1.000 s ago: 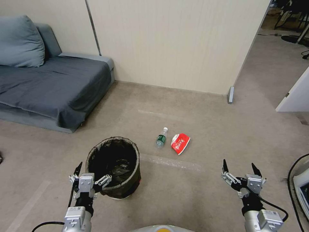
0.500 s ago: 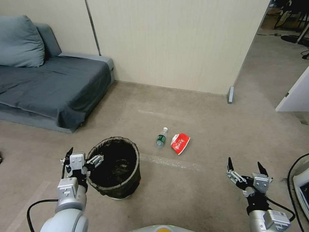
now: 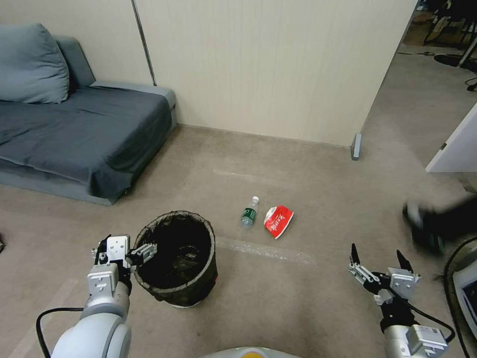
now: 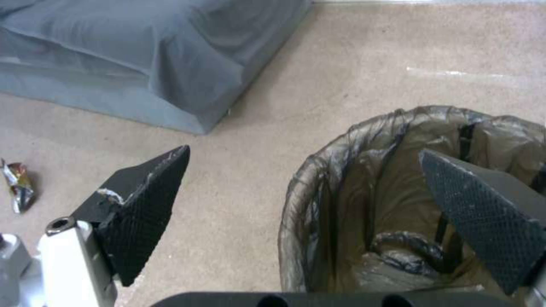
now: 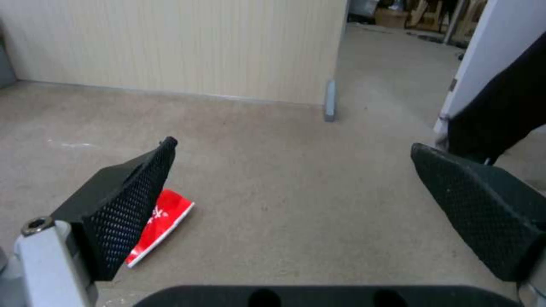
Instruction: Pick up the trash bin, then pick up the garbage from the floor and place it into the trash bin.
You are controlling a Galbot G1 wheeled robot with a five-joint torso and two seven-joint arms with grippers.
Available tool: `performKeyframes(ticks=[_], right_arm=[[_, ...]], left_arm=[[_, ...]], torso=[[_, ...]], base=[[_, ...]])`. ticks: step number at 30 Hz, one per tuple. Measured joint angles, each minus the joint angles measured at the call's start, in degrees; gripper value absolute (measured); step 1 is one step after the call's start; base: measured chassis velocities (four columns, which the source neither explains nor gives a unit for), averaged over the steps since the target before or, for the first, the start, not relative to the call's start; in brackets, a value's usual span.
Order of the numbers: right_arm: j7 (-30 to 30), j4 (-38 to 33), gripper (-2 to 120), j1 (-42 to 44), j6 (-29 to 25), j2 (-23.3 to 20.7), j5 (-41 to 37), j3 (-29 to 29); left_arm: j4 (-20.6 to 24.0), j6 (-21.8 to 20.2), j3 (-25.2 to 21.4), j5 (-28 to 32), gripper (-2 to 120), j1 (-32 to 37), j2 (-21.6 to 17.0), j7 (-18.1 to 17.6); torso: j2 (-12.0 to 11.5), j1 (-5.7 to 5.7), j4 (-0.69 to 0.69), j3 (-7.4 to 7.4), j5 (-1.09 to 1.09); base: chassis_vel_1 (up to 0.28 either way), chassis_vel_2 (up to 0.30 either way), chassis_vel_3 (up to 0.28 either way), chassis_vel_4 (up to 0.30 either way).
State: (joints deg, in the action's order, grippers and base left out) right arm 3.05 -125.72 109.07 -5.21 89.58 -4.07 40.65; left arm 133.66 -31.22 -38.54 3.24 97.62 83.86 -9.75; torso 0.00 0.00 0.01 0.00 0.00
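The trash bin (image 3: pixel 201 283), lined with a dark bag, stands on the floor at my front left. My left gripper (image 3: pixel 126 247) is open astride the bin's left rim (image 4: pixel 310 179), one finger outside (image 4: pixel 142 213) and one inside (image 4: pixel 483 213). Its fingers stand apart from the rim. Two pieces of garbage lie beyond the bin: a small clear bottle (image 3: pixel 249 213) with a green label and a red-and-white packet (image 3: pixel 278 221), (image 5: pixel 162 224). A small crumpled wrapper (image 4: pixel 17 187) lies near the sofa. My right gripper (image 3: pixel 376 250) hovers open and holding nothing over bare floor at the front right.
A grey sofa (image 3: pixel 74 129) fills the left side. A beige panel wall (image 3: pixel 268 69) stands behind, ending at a short grey post (image 3: pixel 356 145) by an opening. A person's dark foot (image 3: pixel 437 223) is at the right. A white unit (image 3: pixel 467 288) with a black cable sits at the right edge.
My left gripper has moved forward and left from the bin's near side to straddle its left rim. The right gripper has barely moved. A person's foot has come in at the right.
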Motion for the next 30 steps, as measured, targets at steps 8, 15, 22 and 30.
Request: performKeyframes(ticks=[8, 15, 22, 30], right_arm=[[0.0, 0.0, 100, 0.1, 0.0, -0.3, 0.1, -0.3], [0.0, 0.1, 100, 0.1, -0.1, -0.3, 0.1, -0.6], [0.0, 0.3, 100, 0.1, -0.2, -0.1, 0.2, -0.7], [0.0, 0.4, 100, 0.1, -0.3, 0.0, 0.3, -0.7]], left_arm=[[-2.3, -10.9, -0.7, 10.4, 100, -4.8, -5.0, -3.4], [-2.8, -11.4, -0.7, 11.1, 100, -5.2, -5.3, -3.7], [-10.2, -11.3, 0.0, 11.9, 100, -7.4, -6.0, -4.5], [-18.0, -11.1, 0.7, 12.9, 100, -10.3, -6.4, -4.1]], torso=[[0.0, 0.00, -0.02, 0.00, -0.01], [0.0, 0.00, 0.00, 0.00, 0.01], [0.0, 0.00, -0.01, 0.00, -0.05], [0.0, 0.00, -0.01, 0.00, 0.05]], base=[[0.000, 0.000, 0.000, 0.000], [0.000, 0.000, 0.000, 0.000], [0.000, 0.000, 0.000, 0.000], [0.000, 0.000, 0.000, 0.000]])
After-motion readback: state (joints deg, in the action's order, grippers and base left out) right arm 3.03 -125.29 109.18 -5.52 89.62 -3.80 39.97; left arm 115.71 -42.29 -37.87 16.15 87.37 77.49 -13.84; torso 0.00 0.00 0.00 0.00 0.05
